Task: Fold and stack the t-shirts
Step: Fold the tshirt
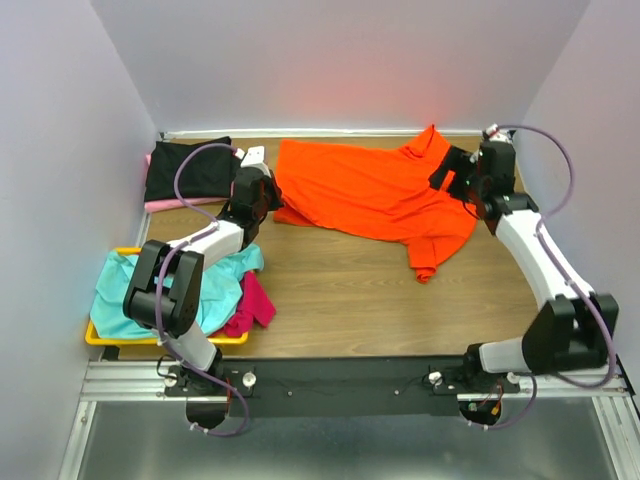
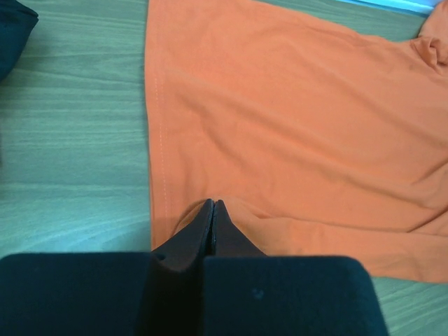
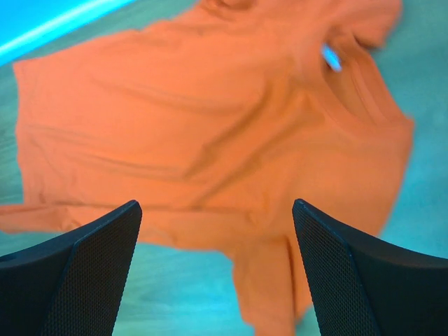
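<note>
Two robot arms are working over one bright orange t-shirt [image 1: 375, 190]. It is lying spread but rumpled across the far half of the wooden table [image 1: 340, 300], with its hem toward the left and its collar toward the right.

The left gripper [image 2: 213, 210] is pressing its fingers fully together at the near hem corner. A small ridge of cloth is rising at the tips, so it appears to be pinching the fabric. The right gripper [image 3: 217, 210] is hovering above the collar end with its fingers spread wide, gripping nothing.

At the far left, a black t-shirt [image 1: 185, 168] is lying folded on a pale pink t-shirt [image 1: 165, 204]. Near the left arm's base, a teal t-shirt [image 1: 120, 290] and a magenta t-shirt [image 1: 258, 300] are spilling from a yellow tray [image 1: 100, 340].

The orange shirt is probably being laid out and gripped, with its first fold not yet made. The next move is calling for the right gripper to descend and close on the near shoulder or sleeve, so that both arms are carrying the near edge over together. Pulling by one corner alone is likely to be bunching the cloth.
</note>
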Tool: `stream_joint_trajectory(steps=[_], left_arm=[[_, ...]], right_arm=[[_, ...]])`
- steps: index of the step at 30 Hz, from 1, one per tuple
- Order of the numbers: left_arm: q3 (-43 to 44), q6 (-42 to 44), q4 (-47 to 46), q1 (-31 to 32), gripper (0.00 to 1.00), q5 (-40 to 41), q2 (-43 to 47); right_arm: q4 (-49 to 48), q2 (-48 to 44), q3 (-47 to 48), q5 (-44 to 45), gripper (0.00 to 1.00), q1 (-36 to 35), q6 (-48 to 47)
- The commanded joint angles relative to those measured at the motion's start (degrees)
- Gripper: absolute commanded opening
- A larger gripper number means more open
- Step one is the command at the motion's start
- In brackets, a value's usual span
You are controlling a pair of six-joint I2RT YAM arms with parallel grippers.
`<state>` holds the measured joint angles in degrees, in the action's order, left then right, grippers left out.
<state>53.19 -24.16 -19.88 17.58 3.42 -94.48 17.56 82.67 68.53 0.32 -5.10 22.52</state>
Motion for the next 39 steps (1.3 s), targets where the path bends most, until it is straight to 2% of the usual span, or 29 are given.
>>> stream_joint_trajectory(steps=[1, 4, 7, 11, 17, 22, 25, 31, 39], left_arm=[[-1.33, 2.1, -1.39, -0.53, 0.0, -0.79, 2.81], [-0.55, 2.54, -0.43, -0.8, 0.0, -1.04, 2.28], [-0.45, 2.72, -0.25, -1.41, 0.0, -1.66, 1.93], [-1.07, 2.37, -0.69, -2.55, 0.0, -2.1, 1.84], [-1.86, 2.19, -0.95, -3.52, 0.0, -3.07, 2.72], [-2.47, 1.93, -1.21, -4.31, 0.0, -3.16, 3.33], [-2.48, 1.84, -1.3, -4.66, 0.0, -3.16, 3.16], [-1.77, 1.66, -1.04, -5.1, 0.0, -3.16, 2.19], [-2.04, 1.57, -0.95, -5.54, 0.0, -5.09, 2.37]], right_arm=[[3.7, -6.37, -11.91, 3.81, 0.95, -0.43, 3.84], [5.02, -10.95, -14.65, 4.78, 0.94, -2.89, 4.81], [10.45, -11.66, -15.62, 6.88, 0.92, -3.6, 5.25], [11.18, -13.33, -19.3, 8.73, 0.92, -3.86, 6.3], [12.76, -13.5, -22.65, 9.53, 0.86, -3.86, 7.01], [14.52, -14.47, -25.29, 9.19, 0.79, -4.56, 7.8], [14.43, -14.12, -25.38, 6.45, 0.66, -5.0, 8.15], [14.17, -11.84, -27.4, 6.36, 0.62, -8.42, 9.99], [11.8, -9.38, -30.39, 8.65, 0.56, -9.4, 11.23]])
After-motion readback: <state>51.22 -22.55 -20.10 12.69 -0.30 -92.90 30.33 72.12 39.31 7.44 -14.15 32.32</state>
